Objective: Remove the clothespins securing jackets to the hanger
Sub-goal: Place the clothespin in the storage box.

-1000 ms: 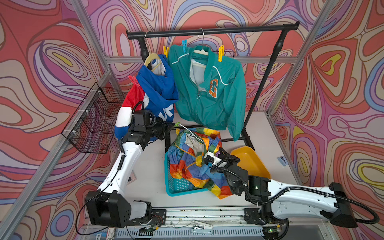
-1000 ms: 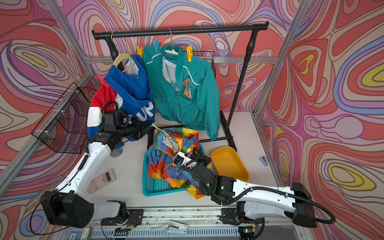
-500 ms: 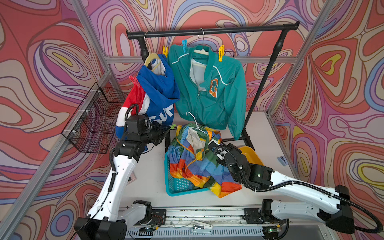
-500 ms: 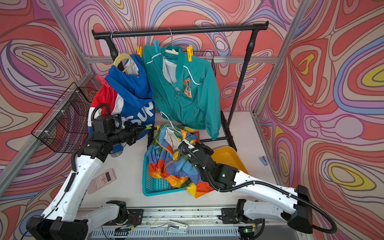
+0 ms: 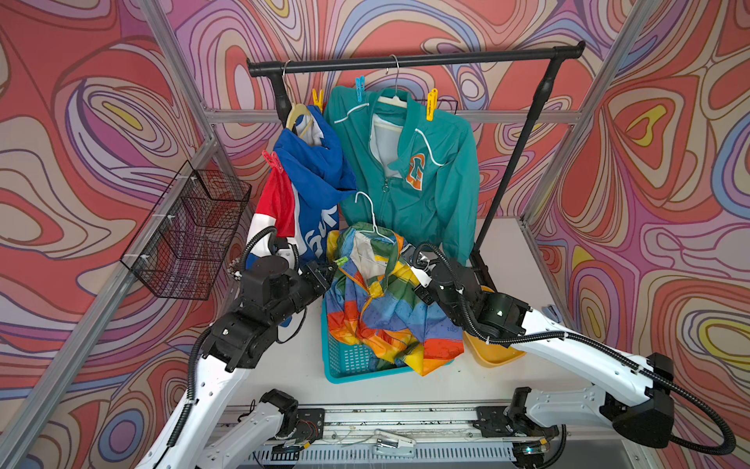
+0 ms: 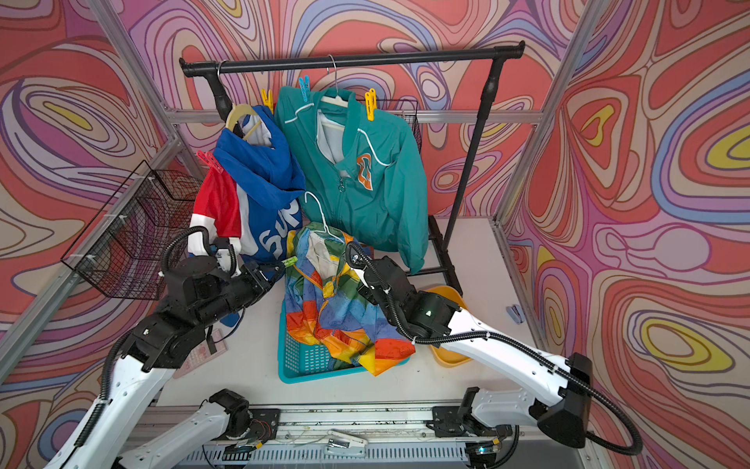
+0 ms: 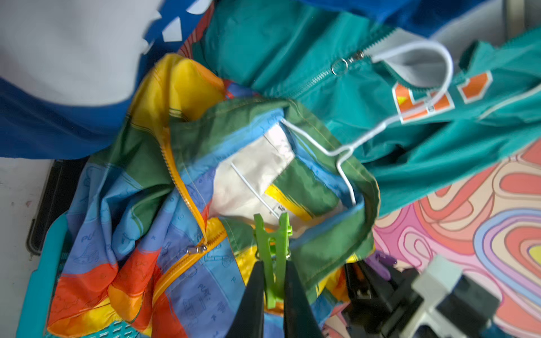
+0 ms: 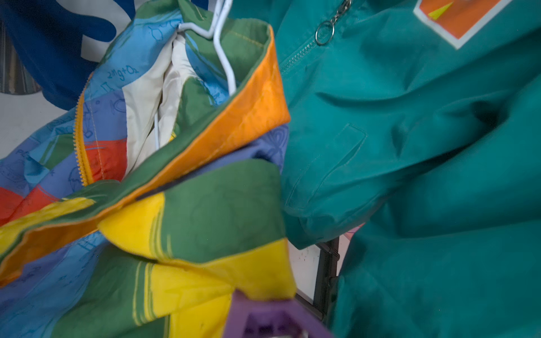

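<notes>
- My left hand (image 7: 273,281) is pinching the green plastic clothespin (image 7: 272,243) by its tail, lengthwise straight ahead, free in front of the rainbow patchwork jacket (image 7: 140,187).
- My right hand (image 8: 273,317) is clamping that jacket.

"SU" — blue jacket (image 6: 255,191); "2Mg+O2" — rainbow jacket (image 8: 146,190).

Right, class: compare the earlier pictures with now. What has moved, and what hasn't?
The right tool, shut on the rainbow jacket, rose toward the rail, lifting it and standing its white hanger upright. The left tool still pinches the green clothespin. The teal jacket and blue jacket stayed pegged there.
</notes>
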